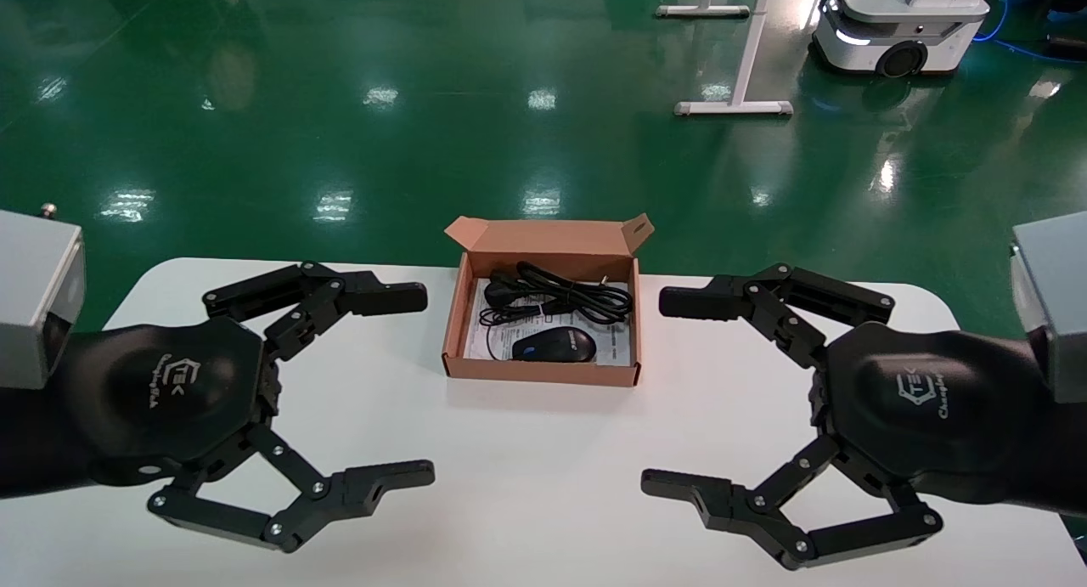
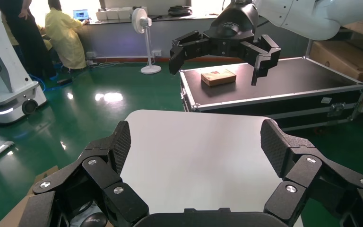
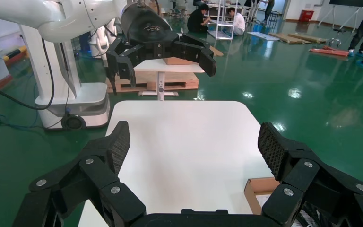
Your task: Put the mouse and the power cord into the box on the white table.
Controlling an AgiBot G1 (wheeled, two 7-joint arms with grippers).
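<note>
Mouse (image 1: 554,347) sits inside the box (image 1: 543,371), near the front wall, black with a blue scroll wheel, its thin wire curling off along the printed sheet; power cord (image 1: 560,299) lies coiled just behind it, toward the hinged flap, which stands up at the far side; both are down on the white sheet lining the bottom. Box rests near the far edge of the white table (image 1: 526,485), lid open; left gripper (image 1: 429,386) hovers to the left of the box, fingers spread wide with nothing between them; right gripper (image 1: 652,390) mirrors it on the other side, also spread wide and holding nothing; the two point toward each other across the bare tabletop in front of the box, well clear of it. In the left wrist view a corner of the box (image 2: 28,194) and the mouse (image 2: 92,220) peek out beside one finger; beyond the table, green floor (image 1: 340,103) and a white mobile robot base (image 1: 900,26).
</note>
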